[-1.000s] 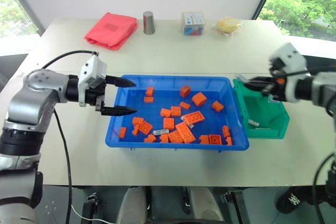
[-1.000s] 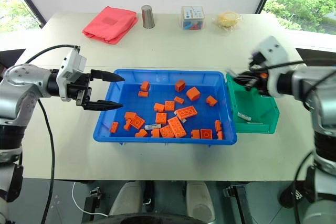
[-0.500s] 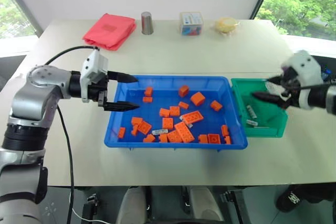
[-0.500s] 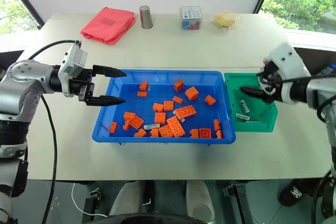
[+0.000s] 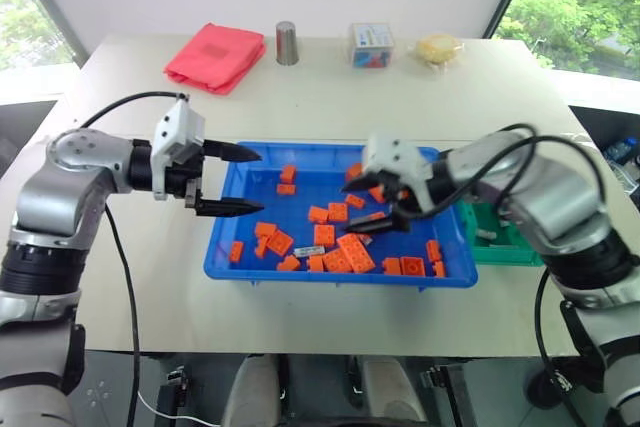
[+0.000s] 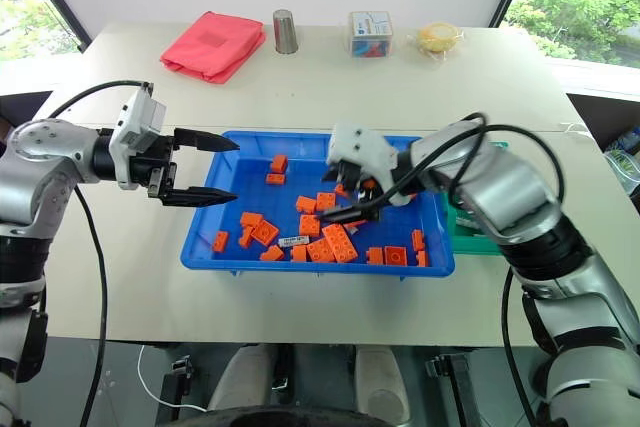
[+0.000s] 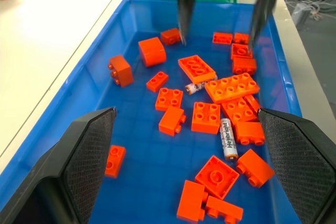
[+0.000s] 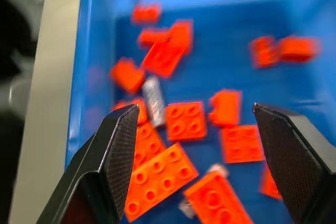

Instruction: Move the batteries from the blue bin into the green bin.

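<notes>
Batteries: small silver-grey metal cylinders – one (image 7: 229, 139) lies bare among the orange plastic toy bricks (image 7: 206, 117) in the near part of the tray, another (image 7: 195, 87) is half tucked under a long brick.
Left gripper (image 5: 229, 182): black fingers spread, empty, hovering over the tray's left rim.
Blue bin (image 5: 236, 260): wide shallow blue plastic tray, mid-table, holding bricks and batteries.
Right gripper (image 6: 345, 195): fingers apart, empty, low over the bricks at the tray's centre.
Green bin (image 5: 497, 245): small deep green plastic box touching the tray's right end, one battery (image 5: 485, 235) visible inside.
Risk: the crowded bricks – the fingers may pinch a brick with the battery, or roll the smooth cylinder away.
</notes>
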You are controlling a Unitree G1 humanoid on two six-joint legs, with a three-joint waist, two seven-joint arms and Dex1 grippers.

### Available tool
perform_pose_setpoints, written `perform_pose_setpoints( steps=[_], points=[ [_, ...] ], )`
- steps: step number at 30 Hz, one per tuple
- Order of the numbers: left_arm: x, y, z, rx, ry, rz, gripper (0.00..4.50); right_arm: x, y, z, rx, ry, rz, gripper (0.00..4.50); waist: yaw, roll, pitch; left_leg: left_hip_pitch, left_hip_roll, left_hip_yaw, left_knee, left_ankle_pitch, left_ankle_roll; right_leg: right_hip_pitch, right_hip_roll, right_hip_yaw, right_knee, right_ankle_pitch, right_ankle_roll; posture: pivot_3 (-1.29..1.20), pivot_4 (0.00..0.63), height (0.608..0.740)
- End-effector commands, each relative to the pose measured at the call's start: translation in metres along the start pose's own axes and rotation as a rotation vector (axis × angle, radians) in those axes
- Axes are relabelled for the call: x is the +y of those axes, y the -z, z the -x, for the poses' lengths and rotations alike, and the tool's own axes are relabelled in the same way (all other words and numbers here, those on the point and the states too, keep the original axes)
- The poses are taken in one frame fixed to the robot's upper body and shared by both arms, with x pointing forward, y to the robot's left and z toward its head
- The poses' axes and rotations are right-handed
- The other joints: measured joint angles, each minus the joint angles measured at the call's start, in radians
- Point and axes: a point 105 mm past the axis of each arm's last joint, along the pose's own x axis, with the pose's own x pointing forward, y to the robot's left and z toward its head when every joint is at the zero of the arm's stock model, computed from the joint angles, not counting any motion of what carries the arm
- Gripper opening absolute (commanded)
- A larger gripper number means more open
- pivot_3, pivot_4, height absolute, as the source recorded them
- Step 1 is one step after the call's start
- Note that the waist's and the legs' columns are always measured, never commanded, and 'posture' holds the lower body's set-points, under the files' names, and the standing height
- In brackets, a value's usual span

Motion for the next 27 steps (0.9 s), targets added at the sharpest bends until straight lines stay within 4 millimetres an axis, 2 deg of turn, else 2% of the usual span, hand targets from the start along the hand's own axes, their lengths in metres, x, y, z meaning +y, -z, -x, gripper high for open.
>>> perform_pose_setpoints(
  steps=[1, 10, 18, 25, 27],
  points=[
    [-0.002, -0.011, 0.007, -0.010, -0.020, -0.039, 4.50, -0.004, -0.003, -0.018, 0.041, -0.019, 0.100, 3.55, -0.002, 0.000, 0.000, 0.000, 0.000, 0.000, 0.000, 0.000, 0.000, 0.000, 0.000, 0.000, 0.000, 0.000, 0.000, 0.00, 0.150, 0.736],
    [-0.007, -0.010, 0.010, -0.008, -0.038, -0.028, 4.50, -0.001, -0.008, -0.061, 0.075, -0.099, 0.166, 3.55, -0.002, 0.000, 0.000, 0.000, 0.001, 0.001, 0.000, 0.000, 0.000, -0.001, 0.002, -0.002, 0.002, 0.001, 0.001, 0.00, 0.150, 0.736],
    [-0.008, -0.009, 0.009, -0.007, -0.042, -0.025, 4.50, -0.001, -0.010, -0.077, 0.079, -0.110, 0.170, 3.55, 0.000, 0.000, 0.000, 0.000, 0.001, 0.001, 0.000, 0.000, 0.000, 0.000, 0.002, -0.002, 0.002, 0.001, 0.001, 0.00, 0.150, 0.736],
    [-0.015, -0.010, 0.007, -0.002, 0.011, -0.020, 4.50, -0.003, 0.011, -0.082, 0.113, -0.102, 0.140, 3.55, -0.001, 0.000, 0.000, 0.000, 0.001, 0.001, 0.000, 0.000, 0.000, 0.000, 0.002, -0.002, 0.002, 0.001, 0.001, 0.00, 0.150, 0.736],
    [-0.018, -0.008, 0.007, 0.005, 0.035, -0.024, 4.50, -0.002, 0.016, -0.081, 0.119, -0.104, 0.131, 3.01, 0.000, 0.000, 0.000, 0.000, 0.001, 0.001, 0.000, 0.000, 0.000, 0.000, 0.002, -0.002, 0.002, 0.001, 0.001, 0.00, 0.150, 0.736]
  ],
)
